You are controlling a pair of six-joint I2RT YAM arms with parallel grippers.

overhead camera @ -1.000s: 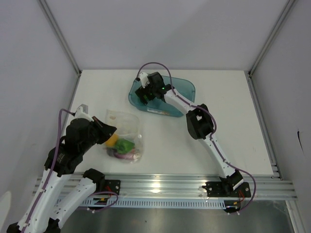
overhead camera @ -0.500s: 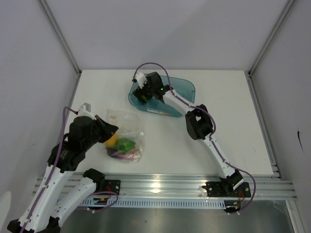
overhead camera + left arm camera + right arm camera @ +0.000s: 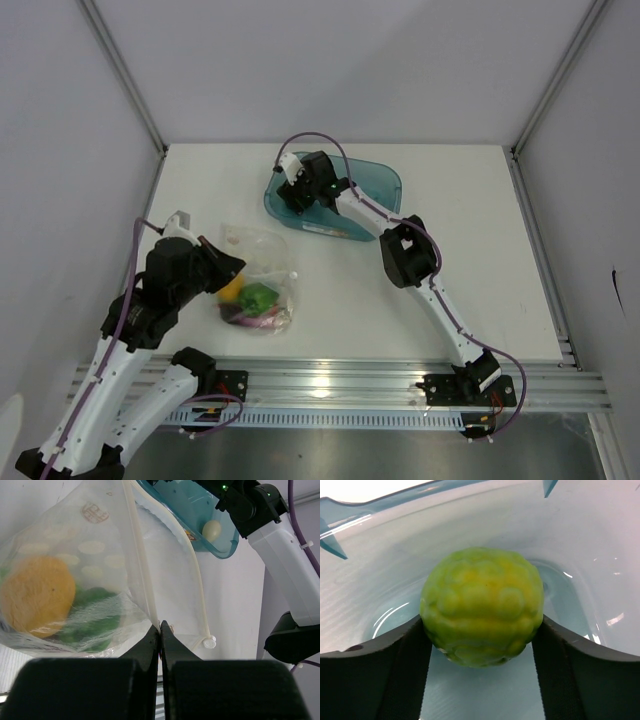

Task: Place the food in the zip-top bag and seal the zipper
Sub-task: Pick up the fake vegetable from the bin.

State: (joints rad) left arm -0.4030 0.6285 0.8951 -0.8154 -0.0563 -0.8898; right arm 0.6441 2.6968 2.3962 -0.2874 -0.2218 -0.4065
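The top camera is fixed above and behind the arms and looks down on the whole table (image 3: pixel 480 260), with the arm bases at the bottom edge. The left wrist camera sits raised above the table, very near the bag (image 3: pixel 100 555), and faces across the table toward the tray (image 3: pixel 200 515); both appear also in the top view. The right wrist camera looks from very close into the tray, where the vegetable (image 3: pixel 482 605) fills the middle.
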